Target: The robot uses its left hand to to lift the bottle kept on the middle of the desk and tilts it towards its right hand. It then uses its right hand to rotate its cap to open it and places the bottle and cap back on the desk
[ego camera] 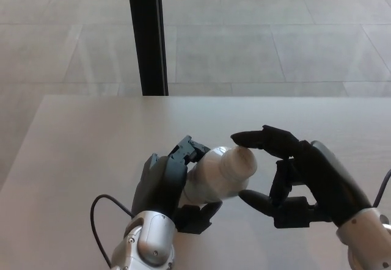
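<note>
Above the bench (73, 154), left hand (165, 187) clamps the white bottle (211, 175) tilted rightward — right hand (293, 172), fingers spread, reaches its cap (239, 163) — uncapping step, next likely needs fingers closing round the cap and twisting.

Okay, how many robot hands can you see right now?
2. The left robot hand grips the tilted bottle; the right robot hand is beside its cap, fingers spread.

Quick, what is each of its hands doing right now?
Left hand: closed around the white bottle, holding it tilted.
Right hand: open, fingers spread at the cap.
</note>
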You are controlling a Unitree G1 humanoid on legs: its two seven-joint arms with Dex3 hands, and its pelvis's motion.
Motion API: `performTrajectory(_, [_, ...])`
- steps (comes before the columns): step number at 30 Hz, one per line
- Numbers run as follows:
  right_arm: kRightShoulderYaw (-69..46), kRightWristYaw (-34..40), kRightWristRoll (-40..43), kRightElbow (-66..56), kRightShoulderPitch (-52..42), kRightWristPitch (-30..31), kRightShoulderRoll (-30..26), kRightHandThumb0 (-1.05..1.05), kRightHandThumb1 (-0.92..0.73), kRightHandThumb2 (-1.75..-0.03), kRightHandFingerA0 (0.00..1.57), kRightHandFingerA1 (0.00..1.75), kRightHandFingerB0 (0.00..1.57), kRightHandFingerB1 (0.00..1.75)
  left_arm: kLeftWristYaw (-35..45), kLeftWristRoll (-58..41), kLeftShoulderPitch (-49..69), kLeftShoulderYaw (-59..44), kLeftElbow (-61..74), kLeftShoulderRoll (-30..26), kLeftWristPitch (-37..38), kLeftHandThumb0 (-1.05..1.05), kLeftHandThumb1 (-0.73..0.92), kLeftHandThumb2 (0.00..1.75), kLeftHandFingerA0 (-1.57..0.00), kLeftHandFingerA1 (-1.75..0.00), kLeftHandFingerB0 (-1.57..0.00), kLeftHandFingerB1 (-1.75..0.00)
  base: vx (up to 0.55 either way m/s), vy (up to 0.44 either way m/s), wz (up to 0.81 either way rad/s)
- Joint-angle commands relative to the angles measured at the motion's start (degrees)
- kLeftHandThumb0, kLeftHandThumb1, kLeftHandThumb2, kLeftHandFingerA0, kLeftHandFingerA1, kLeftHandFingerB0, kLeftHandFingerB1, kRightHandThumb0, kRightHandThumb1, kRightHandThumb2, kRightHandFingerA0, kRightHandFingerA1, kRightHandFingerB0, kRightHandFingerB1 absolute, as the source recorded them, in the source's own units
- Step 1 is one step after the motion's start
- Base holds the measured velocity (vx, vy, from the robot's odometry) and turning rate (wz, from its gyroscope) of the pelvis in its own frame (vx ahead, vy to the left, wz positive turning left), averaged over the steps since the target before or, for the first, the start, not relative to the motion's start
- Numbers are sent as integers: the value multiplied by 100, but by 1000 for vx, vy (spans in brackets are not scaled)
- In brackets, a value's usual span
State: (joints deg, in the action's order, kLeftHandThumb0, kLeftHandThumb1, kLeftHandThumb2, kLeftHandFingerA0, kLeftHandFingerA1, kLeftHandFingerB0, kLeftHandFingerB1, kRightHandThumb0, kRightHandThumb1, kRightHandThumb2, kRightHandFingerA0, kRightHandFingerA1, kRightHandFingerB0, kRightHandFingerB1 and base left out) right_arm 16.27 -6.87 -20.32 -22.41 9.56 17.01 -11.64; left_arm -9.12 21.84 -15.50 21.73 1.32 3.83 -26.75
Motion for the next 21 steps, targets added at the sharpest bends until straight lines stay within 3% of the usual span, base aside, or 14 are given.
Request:
performTrajectory(1, [-37,-64,-83,9,17,-30,-38,-52,-61,-60,102,137,51,45,17,106,73,-31,-13,-38,-6,24,74,113,-100,-168,-82,-136,0,0,0])
performTrajectory(21, [-16,221,-220,210,-134,-309,146,-39,-62,-62,105,149,60,54,-117,224,50,4,-160,69,132,21,73,106,-98,-166,-82,-136,0,0,0])
